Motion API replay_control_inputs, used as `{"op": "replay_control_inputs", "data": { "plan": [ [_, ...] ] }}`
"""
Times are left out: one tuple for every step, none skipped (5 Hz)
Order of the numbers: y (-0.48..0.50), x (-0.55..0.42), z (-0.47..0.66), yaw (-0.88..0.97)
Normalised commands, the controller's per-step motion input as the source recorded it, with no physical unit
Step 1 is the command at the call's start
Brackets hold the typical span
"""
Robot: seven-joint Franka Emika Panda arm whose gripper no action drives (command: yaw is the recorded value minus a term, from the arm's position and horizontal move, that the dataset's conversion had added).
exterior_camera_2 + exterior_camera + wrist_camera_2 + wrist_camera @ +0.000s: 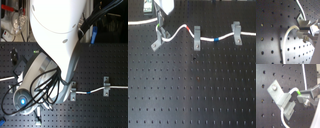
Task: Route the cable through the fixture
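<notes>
Your gripper (pixel 300 96) is clamped on the thin white limp cable (pixel 293 90) at its green band, just beside the small askew grey metal fixture (pixel 284 99); judged light and floppy, so grip close.

The arm (pixel 55 45) blocks the fixture in the second exterior view; the cable (pixel 97 91) runs off the frame's right edge.
</notes>
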Motion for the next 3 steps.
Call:
{"op": "replay_control_inputs", "data": {
  "plan": [
    [0.186, -0.079, 0.15, 0.19],
    [0.204, 0.010, 0.03, 0.23],
    [0.032, 0.038, 0.00, 0.10]
  ]
}}
